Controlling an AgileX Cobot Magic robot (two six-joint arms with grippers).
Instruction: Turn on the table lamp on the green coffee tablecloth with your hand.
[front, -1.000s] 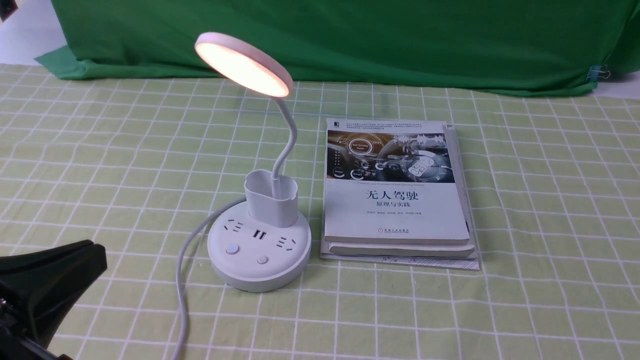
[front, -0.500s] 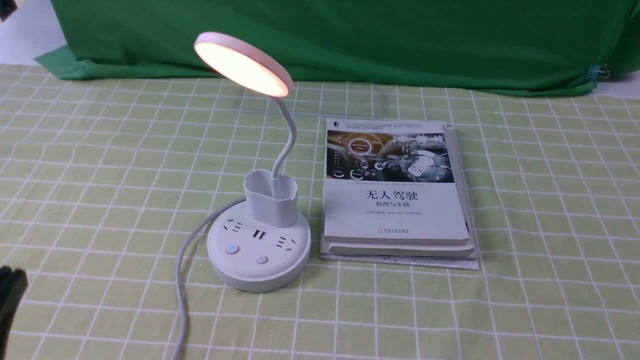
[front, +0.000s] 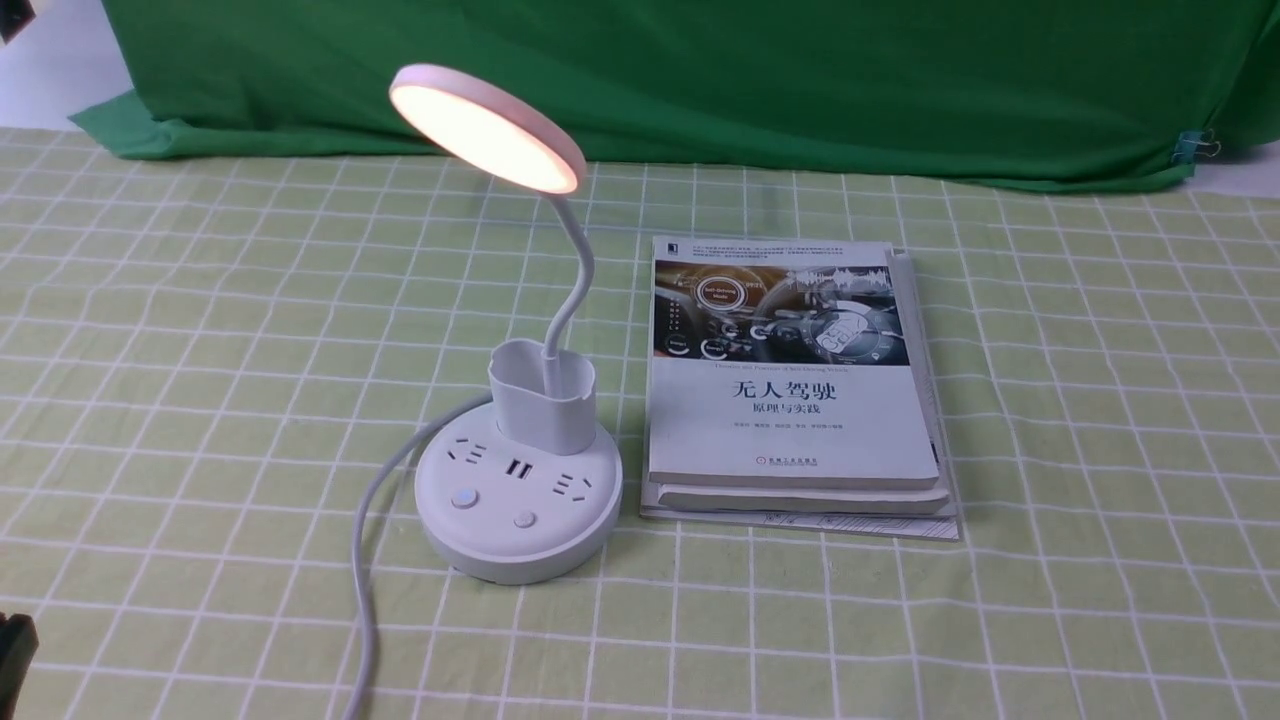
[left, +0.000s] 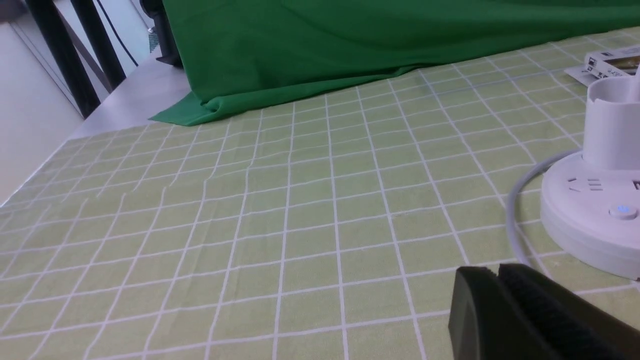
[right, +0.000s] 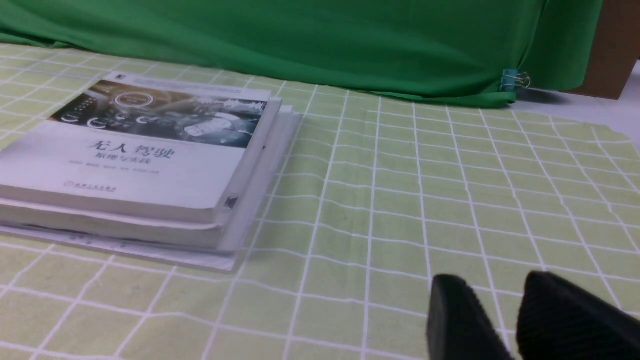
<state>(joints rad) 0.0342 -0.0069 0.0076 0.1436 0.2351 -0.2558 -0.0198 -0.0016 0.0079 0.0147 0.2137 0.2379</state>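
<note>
The white table lamp stands on the green coffee tablecloth (front: 200, 330), left of centre. Its disc head (front: 487, 128) glows warm. The round base (front: 518, 500) carries sockets, two buttons (front: 464, 497) and a cup-shaped holder (front: 542, 395). The white cord (front: 365, 560) runs toward me. My left gripper (left: 497, 272) is shut and empty, low over the cloth, apart from the base (left: 590, 210), whose button (left: 622, 211) shines blue. Only its black tip (front: 10, 645) shows in the front view. My right gripper (right: 496, 277) is open and empty over bare cloth.
A stack of books (front: 790, 370) lies just right of the lamp base and also shows in the right wrist view (right: 140, 155). A dark green backdrop cloth (front: 700, 70) hangs along the far edge, with a clip (front: 1195, 147) at its right end.
My left gripper has drawn back toward the lower left, from well in view to almost out of the front view. The lamp stays lit and has not moved.
</note>
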